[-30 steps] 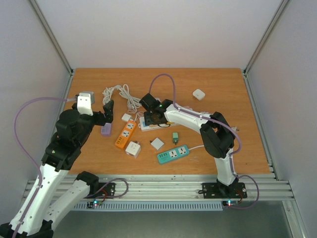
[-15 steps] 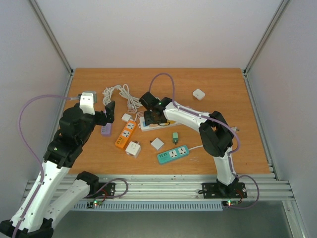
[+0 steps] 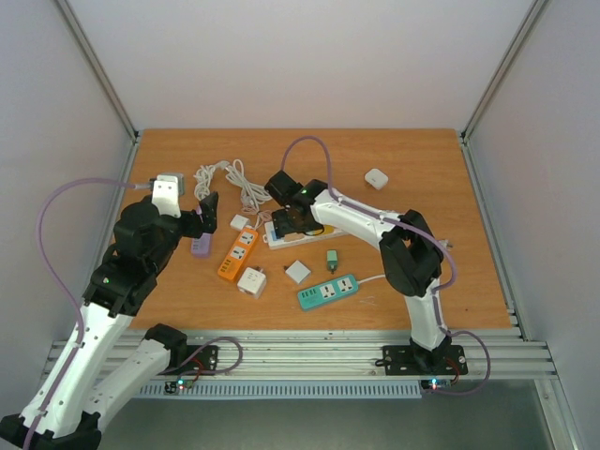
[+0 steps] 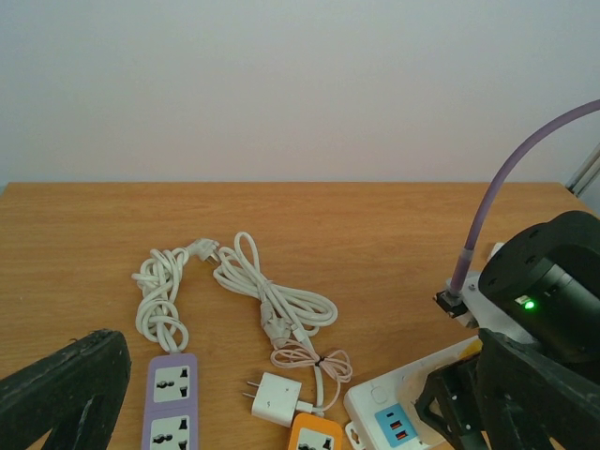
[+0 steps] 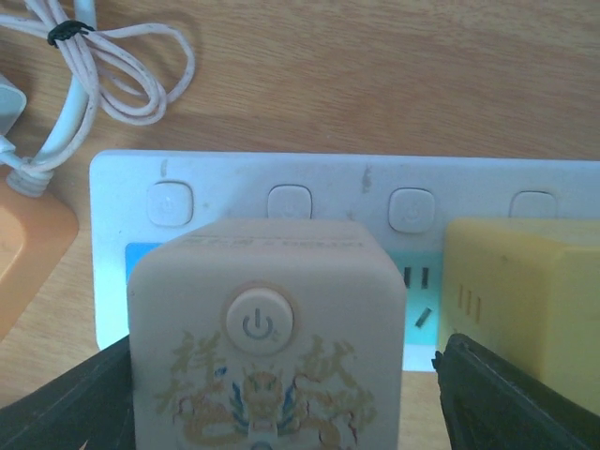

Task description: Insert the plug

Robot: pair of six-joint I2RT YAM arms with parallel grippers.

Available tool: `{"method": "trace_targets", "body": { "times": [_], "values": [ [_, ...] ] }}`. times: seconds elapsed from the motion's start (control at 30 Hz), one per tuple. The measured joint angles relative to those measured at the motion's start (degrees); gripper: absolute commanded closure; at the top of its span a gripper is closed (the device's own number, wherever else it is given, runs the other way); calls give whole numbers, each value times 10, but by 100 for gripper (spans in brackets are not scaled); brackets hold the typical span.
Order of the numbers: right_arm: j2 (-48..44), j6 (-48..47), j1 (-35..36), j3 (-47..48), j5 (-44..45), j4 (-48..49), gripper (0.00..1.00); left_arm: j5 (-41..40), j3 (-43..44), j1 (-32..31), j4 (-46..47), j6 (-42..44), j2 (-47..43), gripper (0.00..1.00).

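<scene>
The beige plug [image 5: 267, 319] sits in the white power strip [image 5: 309, 183], a yellow plug [image 5: 525, 291] at its 3 o'clock. The right pincer [image 5: 283, 349] straddles it, parted, not gripping. The left pincer [image 3: 206, 208], at the strip's 9 o'clock, gapes wide, empty.

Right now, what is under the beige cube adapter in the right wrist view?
The white power strip lies under the beige cube adapter. The socket and prongs beneath are covered.
</scene>
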Motion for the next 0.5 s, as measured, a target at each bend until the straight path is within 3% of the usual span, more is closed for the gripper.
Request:
{"method": "trace_targets", "body": {
  "times": [0.33, 0.5],
  "values": [
    [-135, -2, -5, -58, 11, 26, 19, 0, 0, 0, 0, 0, 0, 1],
    [-213, 5, -56, -116, 45, 41, 17, 2, 0, 0, 0, -1, 0, 1]
  ]
}}
